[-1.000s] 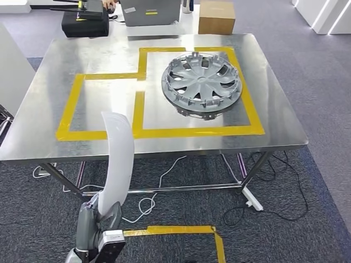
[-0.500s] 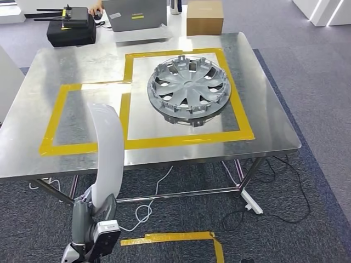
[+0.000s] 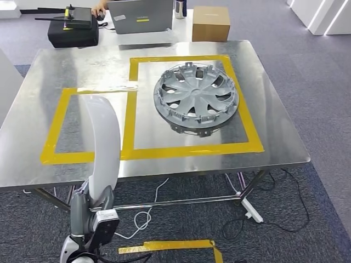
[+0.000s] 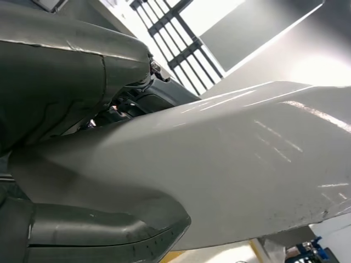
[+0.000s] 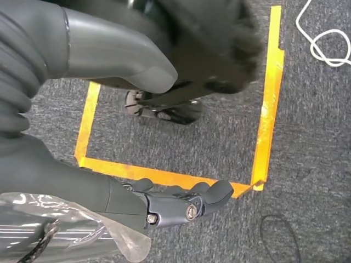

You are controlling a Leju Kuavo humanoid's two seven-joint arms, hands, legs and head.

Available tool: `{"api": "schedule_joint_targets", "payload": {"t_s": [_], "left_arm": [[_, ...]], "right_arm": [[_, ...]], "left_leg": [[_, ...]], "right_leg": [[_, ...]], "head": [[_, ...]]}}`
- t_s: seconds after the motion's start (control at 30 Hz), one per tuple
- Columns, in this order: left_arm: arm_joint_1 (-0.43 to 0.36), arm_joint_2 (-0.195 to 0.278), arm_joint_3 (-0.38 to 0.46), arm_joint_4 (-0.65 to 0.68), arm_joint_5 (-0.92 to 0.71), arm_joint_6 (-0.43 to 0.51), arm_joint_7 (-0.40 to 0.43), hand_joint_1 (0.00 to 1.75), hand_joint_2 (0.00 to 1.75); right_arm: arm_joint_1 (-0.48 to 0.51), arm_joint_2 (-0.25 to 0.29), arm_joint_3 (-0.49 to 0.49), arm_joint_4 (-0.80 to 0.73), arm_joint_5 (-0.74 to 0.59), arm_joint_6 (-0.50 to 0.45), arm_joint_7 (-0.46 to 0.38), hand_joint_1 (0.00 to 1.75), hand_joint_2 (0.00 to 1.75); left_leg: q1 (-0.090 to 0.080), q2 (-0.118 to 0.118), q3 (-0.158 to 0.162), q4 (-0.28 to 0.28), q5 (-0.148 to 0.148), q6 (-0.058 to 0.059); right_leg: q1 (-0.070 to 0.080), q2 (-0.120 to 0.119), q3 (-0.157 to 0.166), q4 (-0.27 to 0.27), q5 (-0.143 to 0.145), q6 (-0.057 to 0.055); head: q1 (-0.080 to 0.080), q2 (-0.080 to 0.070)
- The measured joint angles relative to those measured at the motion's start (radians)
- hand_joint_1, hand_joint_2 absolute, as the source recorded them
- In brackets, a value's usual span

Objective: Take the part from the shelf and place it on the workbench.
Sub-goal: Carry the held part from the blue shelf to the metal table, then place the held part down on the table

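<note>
My left hand (image 3: 91,218) grips the lower end of a long, curved white part (image 3: 103,143), which stands upright in front of the workbench's near edge. Up close in the left wrist view, the glossy part (image 4: 256,164) lies between the thumb (image 4: 62,71) and the fingers. The steel workbench (image 3: 276,129) carries two yellow-taped rectangles. A grey wheel cover (image 3: 196,97) lies in the right one, and the left rectangle (image 3: 58,127) is bare. My right hand (image 5: 83,186) hangs over the carpet, its fingers (image 5: 186,204) stretched out and holding nothing.
Behind the workbench are a black case (image 3: 73,30), a laptop (image 3: 142,15) with a person's hand (image 3: 98,7) beside it, and a cardboard box (image 3: 210,23). White and black cables (image 3: 147,211) lie under the bench. Yellow tape (image 3: 174,245) marks the carpet near my feet.
The whole picture has shifted, so the camera has moved; the workbench looks slightly nearer. The white part stays upright in my left hand.
</note>
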State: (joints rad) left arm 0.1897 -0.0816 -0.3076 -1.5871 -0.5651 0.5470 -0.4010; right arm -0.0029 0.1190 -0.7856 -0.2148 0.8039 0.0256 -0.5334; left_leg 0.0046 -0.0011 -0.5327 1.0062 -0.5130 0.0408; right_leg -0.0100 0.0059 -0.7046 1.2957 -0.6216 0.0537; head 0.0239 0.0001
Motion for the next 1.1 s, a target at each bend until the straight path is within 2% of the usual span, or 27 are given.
{"api": "schedule_joint_targets", "payload": {"t_s": [0.03,0.07,0.1,0.13,0.17,0.2,0.3,0.33,0.37,0.4,0.47,0.5,0.53,0.6,0.63,0.67,0.7,0.83,1.1], "left_arm": [[-0.002,-0.001,0.004,0.003,-0.001,0.0,0.002,1.75,1.75],[-0.003,-0.002,0.008,0.006,-0.001,0.0,0.003,1.75,1.75],[-0.005,-0.003,0.01,0.008,-0.002,0.0,0.004,1.75,1.75],[-0.007,-0.004,0.012,0.009,-0.002,-0.001,0.004,1.75,1.75],[-0.01,-0.005,0.013,0.011,-0.003,-0.001,0.004,1.75,1.75],[-0.013,-0.006,0.015,0.012,-0.005,-0.002,0.005,1.75,1.75],[-0.024,-0.009,0.021,0.019,-0.011,-0.004,0.009,1.75,1.75],[-0.029,-0.01,0.025,0.022,-0.012,-0.005,0.01,1.75,1.75],[-0.036,-0.011,0.031,0.026,-0.012,-0.006,0.012,1.75,1.75],[-0.043,-0.011,0.037,0.032,-0.013,-0.008,0.014,1.75,1.75],[-0.054,-0.011,0.052,0.046,-0.014,-0.012,0.018,1.75,1.75],[-0.058,-0.011,0.059,0.053,-0.014,-0.015,0.02,1.75,1.75],[-0.062,-0.011,0.067,0.06,-0.014,-0.017,0.022,1.75,1.75],[-0.071,-0.012,0.078,0.07,-0.015,-0.019,0.024,1.75,1.75],[-0.075,-0.012,0.083,0.074,-0.016,-0.019,0.024,1.75,1.75],[-0.078,-0.013,0.087,0.077,-0.017,-0.02,0.025,1.75,1.75],[-0.082,-0.014,0.089,0.08,-0.017,-0.022,0.028,1.75,1.75],[-0.11,-0.024,0.115,0.11,-0.033,-0.028,0.061,1.75,1.75],[-0.264,-0.024,0.2,0.298,-0.208,0.015,0.161,1.75,1.75]], "right_arm": [[0.001,0.0,0.0,0.0,0.001,0.0,0.0,0.0,1.75],[0.002,0.0,0.0,0.0,0.001,0.0,0.0,0.0,1.75],[0.002,0.0,0.0,0.0,0.001,0.0,0.0,0.0,1.75],[0.002,0.0,0.0,0.0,0.002,0.0,0.0,0.0,1.75],[0.0,0.0,0.0,0.001,0.002,0.0,0.001,0.0,1.75],[-0.001,0.0,0.0,0.001,0.004,0.0,0.001,0.0,1.75],[-0.001,0.0,0.001,0.002,0.012,0.0,0.0,0.0,1.75],[-0.001,0.0,0.001,0.002,0.015,0.0,-0.001,0.0,1.75],[-0.002,0.0,0.003,0.002,0.018,0.0,-0.002,0.0,1.75],[-0.004,0.001,0.004,0.002,0.021,0.0,-0.004,0.0,1.75],[-0.008,0.001,0.009,0.002,0.026,0.001,-0.006,0.0,1.75],[-0.008,0.001,0.011,0.002,0.028,0.001,-0.006,0.0,1.75],[-0.008,0.001,0.012,0.002,0.029,0.001,-0.007,0.0,1.75],[-0.009,0.001,0.015,0.002,0.031,0.002,-0.007,0.0,1.75],[-0.011,0.002,0.016,0.003,0.031,0.002,-0.008,0.0,1.75],[-0.012,0.003,0.016,0.004,0.032,0.003,-0.008,0.0,1.75],[-0.014,0.004,0.016,0.005,0.033,0.003,-0.008,0.0,1.75],[-0.016,0.004,0.019,0.006,0.049,0.007,-0.006,0.0,1.75],[-0.035,0.004,0.041,0.006,0.093,0.023,0.013,0.0,1.75]], "left_leg": [[0.001,-0.001,0.011,0.0,-0.008,-0.002],[0.002,-0.001,0.025,0.0,-0.018,-0.005],[0.003,-0.001,0.039,0.0,-0.028,-0.009],[0.003,-0.002,0.048,0.0,-0.038,-0.015],[0.002,-0.002,0.053,0.001,-0.045,-0.021],[0.0,-0.002,0.054,0.0,-0.05,-0.026],[0.0,-0.001,0.058,0.0,-0.062,-0.04],[0.001,-0.001,0.052,0.02,-0.074,-0.044],[0.001,-0.001,0.032,0.063,-0.093,-0.048],[0.001,-0.001,-0.003,0.129,-0.116,-0.051],[0.002,-0.001,-0.094,0.268,-0.15,-0.053],[0.001,-0.001,-0.125,0.303,-0.142,-0.052],[0.001,-0.001,-0.139,0.299,-0.111,-0.049],[-0.004,-0.001,-0.122,0.196,-0.007,-0.034],[-0.008,-0.001,-0.107,0.143,0.033,-0.025],[-0.012,-0.001,-0.093,0.099,0.055,-0.016],[-0.015,-0.001,-0.084,0.072,0.056,-0.011],[-0.016,-0.004,-0.074,0.037,0.039,-0.03],[-0.016,-0.006,-0.072,0.036,0.033,-0.025]], "right_leg": [[-0.001,0.0,-0.005,-0.019,0.035,0.001],[-0.002,-0.001,0.009,-0.076,0.086,0.002],[-0.002,-0.003,0.032,-0.139,0.128,0.002],[0.0,-0.005,0.058,-0.196,0.155,0.0],[0.002,-0.006,0.078,-0.234,0.161,-0.006],[0.004,-0.006,0.088,-0.248,0.152,-0.014],[0.005,-0.005,0.102,-0.264,0.133,-0.04],[0.004,-0.005,0.108,-0.267,0.129,-0.047],[0.002,-0.005,0.116,-0.27,0.125,-0.053],[0.003,-0.006,0.123,-0.271,0.12,-0.058],[0.006,-0.004,0.137,-0.272,0.107,-0.064],[0.007,-0.002,0.146,-0.272,0.1,-0.065],[0.009,0.0,0.157,-0.272,0.092,-0.065],[0.013,0.003,0.182,-0.273,0.075,-0.064],[0.015,0.004,0.19,-0.273,0.066,-0.061],[0.015,0.005,0.195,-0.273,0.059,-0.057],[0.015,0.005,0.195,-0.273,0.055,-0.053],[0.014,0.0,0.193,-0.273,0.053,-0.05],[0.013,-0.001,0.201,-0.289,0.054,-0.046]], "head": [[0.0,0.0],[0.0,0.0],[0.0,0.0],[0.001,0.0],[0.002,0.0],[0.001,0.0],[-0.005,0.0],[-0.007,0.0],[-0.009,0.0],[-0.011,0.0],[-0.012,0.0],[-0.012,0.0],[-0.012,0.0],[-0.012,0.0],[-0.008,0.0],[-0.007,0.0],[-0.005,0.0],[-0.003,0.0],[-0.002,0.0]]}}
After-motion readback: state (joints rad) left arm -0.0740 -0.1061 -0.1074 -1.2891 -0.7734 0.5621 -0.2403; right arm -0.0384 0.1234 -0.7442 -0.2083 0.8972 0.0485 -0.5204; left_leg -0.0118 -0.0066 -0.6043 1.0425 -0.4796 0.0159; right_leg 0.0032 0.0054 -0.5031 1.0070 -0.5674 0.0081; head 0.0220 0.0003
